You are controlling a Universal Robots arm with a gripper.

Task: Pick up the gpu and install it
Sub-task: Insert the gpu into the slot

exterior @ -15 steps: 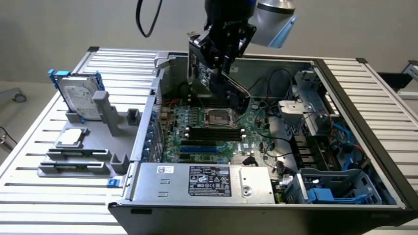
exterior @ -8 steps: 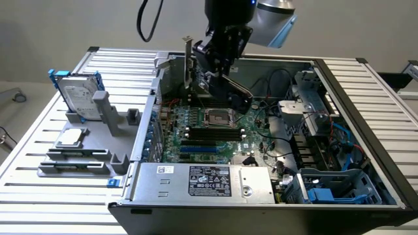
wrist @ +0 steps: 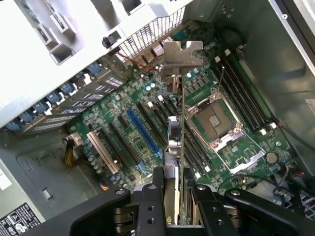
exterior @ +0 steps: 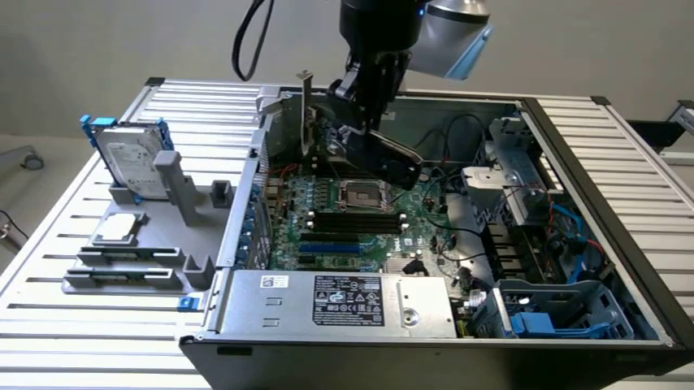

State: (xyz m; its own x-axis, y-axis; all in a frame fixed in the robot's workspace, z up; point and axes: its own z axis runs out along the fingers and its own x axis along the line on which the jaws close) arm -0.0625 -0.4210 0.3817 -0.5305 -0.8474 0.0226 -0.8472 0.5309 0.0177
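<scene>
Slatted table (exterior: 65,325) carries an open case (exterior: 434,366). Nearest sits the power box (exterior: 336,302), then the board (wrist: 147,142) with slots and socket (wrist: 214,120). The gripper (wrist: 179,206), partly open, pinches one end of the gpu (wrist: 182,128). The card hangs on edge over the board, pointing away from the gripper.

A plain grey wall (exterior: 130,41) stands behind everything, softly and evenly lit. The work table (exterior: 97,341) has a top of ribbed silver slats (they run side to side in the exterior view). At the exterior view's left lie pale grey floor (exterior: 38,195) and a small caster wheel (exterior: 31,160).
</scene>
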